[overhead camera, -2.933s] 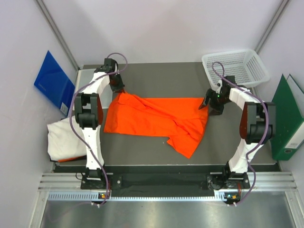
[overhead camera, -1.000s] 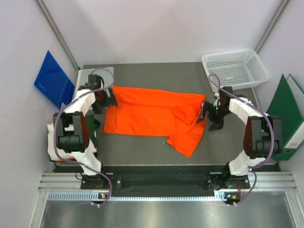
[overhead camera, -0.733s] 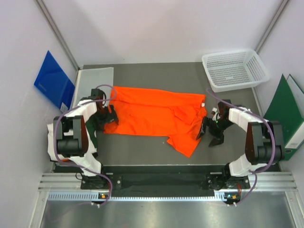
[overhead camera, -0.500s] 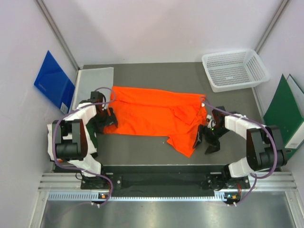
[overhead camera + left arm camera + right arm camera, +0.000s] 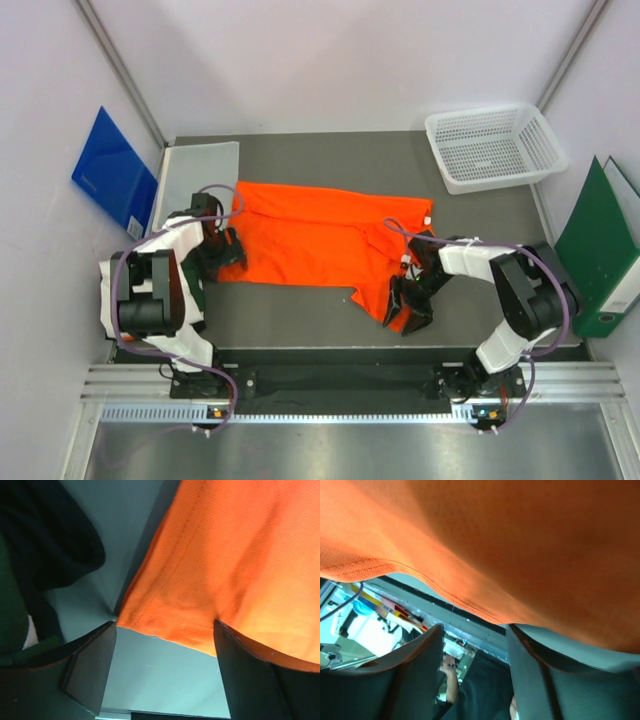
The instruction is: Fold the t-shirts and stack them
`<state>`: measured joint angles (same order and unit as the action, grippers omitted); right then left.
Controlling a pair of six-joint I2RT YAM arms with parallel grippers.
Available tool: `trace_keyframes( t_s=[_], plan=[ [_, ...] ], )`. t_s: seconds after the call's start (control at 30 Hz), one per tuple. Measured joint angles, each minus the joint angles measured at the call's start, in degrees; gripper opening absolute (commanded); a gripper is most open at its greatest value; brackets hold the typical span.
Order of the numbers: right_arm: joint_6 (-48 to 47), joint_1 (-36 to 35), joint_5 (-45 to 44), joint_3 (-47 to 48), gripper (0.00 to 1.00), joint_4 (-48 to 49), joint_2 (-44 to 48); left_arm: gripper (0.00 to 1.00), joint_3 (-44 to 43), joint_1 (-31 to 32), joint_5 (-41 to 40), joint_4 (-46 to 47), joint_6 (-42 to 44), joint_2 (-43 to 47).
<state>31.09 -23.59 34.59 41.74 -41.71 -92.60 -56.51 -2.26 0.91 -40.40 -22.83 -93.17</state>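
The orange t-shirt (image 5: 320, 240) lies spread across the grey table (image 5: 300, 310), with one flap (image 5: 380, 290) running out toward the near edge. My left gripper (image 5: 228, 258) is low over the shirt's near-left corner. In the left wrist view the jaws (image 5: 165, 625) stand wide open, and the orange hem (image 5: 170, 630) lies between the fingertips, unpinched. My right gripper (image 5: 405, 303) is at the tip of the near flap. In the right wrist view its fingers (image 5: 476, 627) are partly open, with the orange cloth (image 5: 520, 555) draped just past the tips and nothing clamped.
A white mesh basket (image 5: 490, 145) stands at the back right. A clear plastic sheet (image 5: 195, 165) lies at the back left. A blue folder (image 5: 112, 170) leans on the left wall and a green binder (image 5: 600, 245) on the right.
Both arms came toward the near side along the shirt's edges. The left went from the back-left corner to the near-left corner. The right went down to the near flap, its jaws narrowing.
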Motion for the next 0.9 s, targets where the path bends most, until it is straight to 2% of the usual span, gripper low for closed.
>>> trace_keyframes(
  t_s=[0.03,0.07,0.13,0.17,0.27,0.3,0.33,0.57,0.9],
  plan=[
    [0.2,-0.7,0.1,0.4,0.38,0.2,-1.1,0.79,0.0,0.0,-0.4,0.0,0.0,0.0],
    [0.1,-1.1,-0.4,0.9,0.21,0.2,-1.5,0.70,0.0,0.0,-0.6,0.0,0.0,-0.1],
    [-0.3,-2.0,-1.6,1.9,0.05,1.0,-2.6,0.60,0.0,0.0,-1.0,0.1,-0.2,-0.1],
    [-0.4,-2.5,-2.2,2.4,0.00,2.0,-3.2,0.50,0.0,0.0,-1.1,0.2,-0.2,-0.1],
    [-0.4,-3.0,-2.6,3.4,0.00,2.8,-4.2,0.31,0.0,0.0,-1.3,0.3,-0.4,-0.1],
    [-0.4,-3.0,-2.7,3.5,0.00,2.8,-4.2,0.14,0.0,0.0,-1.3,0.4,-0.4,-0.2],
    [-0.4,-3.0,-2.9,3.6,0.00,2.7,-4.2,0.02,0.0,0.0,-1.3,0.6,-0.5,-0.2],
    [-1.4,-3.3,-7.8,5.9,0.00,0.7,-2.8,0.00,0.2,0.0,-1.2,1.1,-0.7,-0.8],
    [-5.0,-2.7,-12.8,15.4,0.00,-8.3,3.5,0.00,-5.8,0.0,-1.2,-7.2,0.7,4.7]
  ],
)
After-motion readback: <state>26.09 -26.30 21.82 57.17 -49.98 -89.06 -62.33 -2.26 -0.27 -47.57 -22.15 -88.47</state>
